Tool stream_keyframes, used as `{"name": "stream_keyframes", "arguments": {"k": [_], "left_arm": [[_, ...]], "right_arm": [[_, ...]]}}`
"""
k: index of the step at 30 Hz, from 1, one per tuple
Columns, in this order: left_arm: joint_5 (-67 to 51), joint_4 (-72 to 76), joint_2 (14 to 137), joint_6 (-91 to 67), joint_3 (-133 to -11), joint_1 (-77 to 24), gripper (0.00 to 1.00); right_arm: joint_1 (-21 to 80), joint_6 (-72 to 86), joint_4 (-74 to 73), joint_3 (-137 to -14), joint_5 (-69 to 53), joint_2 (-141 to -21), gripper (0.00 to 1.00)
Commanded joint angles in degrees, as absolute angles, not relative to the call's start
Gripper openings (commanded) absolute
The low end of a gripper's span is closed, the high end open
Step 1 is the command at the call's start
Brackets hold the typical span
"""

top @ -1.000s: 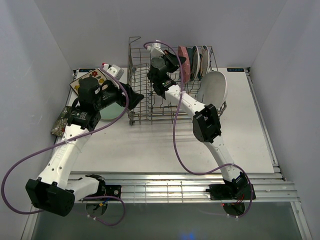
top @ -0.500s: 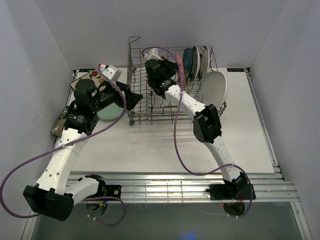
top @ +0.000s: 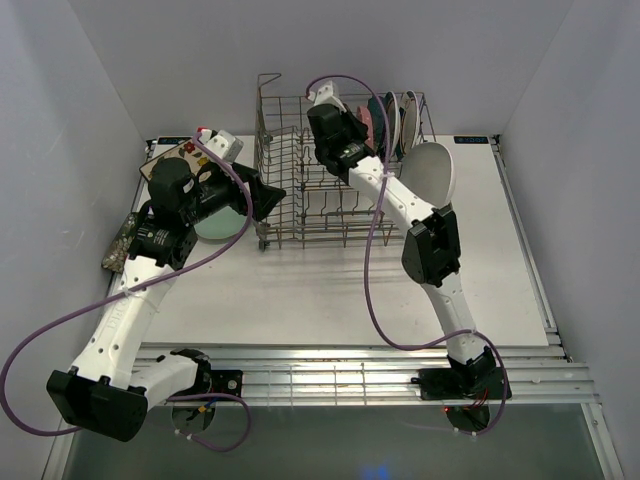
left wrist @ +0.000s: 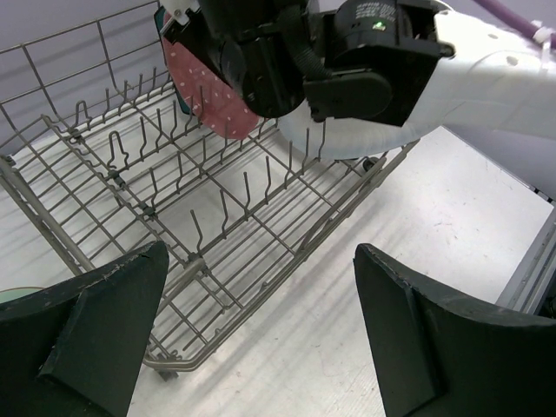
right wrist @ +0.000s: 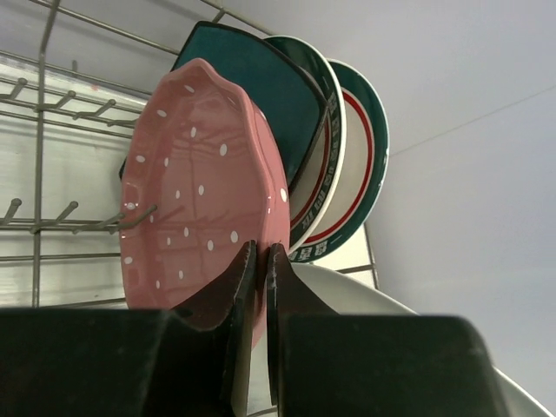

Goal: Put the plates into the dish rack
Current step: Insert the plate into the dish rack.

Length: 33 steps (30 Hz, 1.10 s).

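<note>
Right claw (right wrist: 259, 252) is pinched together on the rim of the pink dotted plate (right wrist: 200, 191), fingers either side of the scalloped edge. The plate is held on edge, roughly upright, inside the far right part of the dish rack (top: 300, 205). One wire tine crosses in front of its face; whether its lower edge sits on the rack floor cannot be told. Just behind it, standing in a row toward the rack's right end: the dark teal square plate (right wrist: 261, 78), then the two teal-and-red-rimmed round plates (right wrist: 328, 169), faces close together and overlapping in the right wrist view. The white oval plate (top: 430, 175) is tilted at the rack's right end; inside or outside the wires, unclear. The left and middle tine rows of the rack carry no plates. The left claw (left wrist: 261, 261) has its fingers wide apart and holds nothing, hovering off the rack's left near corner and pointing into the basket. On the surface (top: 300, 290) left of the rack lie the cream floral square plate (top: 178, 155) at the far left corner, the mint round plate (top: 222, 226) partly under the left arm, and the dark floral square plate (top: 120, 248) at the left edge, half hidden by the arm.
</note>
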State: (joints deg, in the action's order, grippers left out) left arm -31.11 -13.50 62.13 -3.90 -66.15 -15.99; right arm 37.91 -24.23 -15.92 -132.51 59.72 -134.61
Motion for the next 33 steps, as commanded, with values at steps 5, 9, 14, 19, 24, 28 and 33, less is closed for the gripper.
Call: {"name": "stream_keyframes", "arguments": {"k": [5, 9, 14, 19, 24, 28, 33], "left_arm": [[-30.94, -13.89, 62.05, -3.69, -66.97, -16.17, 0.98], [-30.76, -13.89, 62.05, -3.69, -67.06, -16.08, 0.98], [-31.72, -14.41, 63.1, -3.26, -67.94, -16.17, 0.98], [-38.91, -14.33, 67.23, -1.41, -70.57, -16.26, 0.98], [-44.47, -12.57, 74.16, 3.15, -73.29, -16.78, 0.98], [-44.74, -12.3, 80.74, 7.98, -77.34, -20.55, 0.98], [-45.7, -9.34, 89.28, 11.95, -81.91, -24.08, 0.98]], "right_arm": [[35.95, -13.45, -20.74, -128.15, 45.27, -129.03, 0.08], [35.77, -12.75, -21.09, -127.71, 43.95, -128.94, 0.1], [34.9, -13.0, -21.97, -131.55, 42.63, -130.6, 0.08], [33.84, -14.15, -22.59, -135.35, 42.11, -132.01, 0.08], [32.52, -13.54, -22.68, -135.88, 41.66, -131.84, 0.08], [31.9, -12.48, -22.68, -135.7, 39.03, -131.31, 0.08], [31.73, -11.87, -22.76, -135.88, 37.18, -130.96, 0.08]]}}
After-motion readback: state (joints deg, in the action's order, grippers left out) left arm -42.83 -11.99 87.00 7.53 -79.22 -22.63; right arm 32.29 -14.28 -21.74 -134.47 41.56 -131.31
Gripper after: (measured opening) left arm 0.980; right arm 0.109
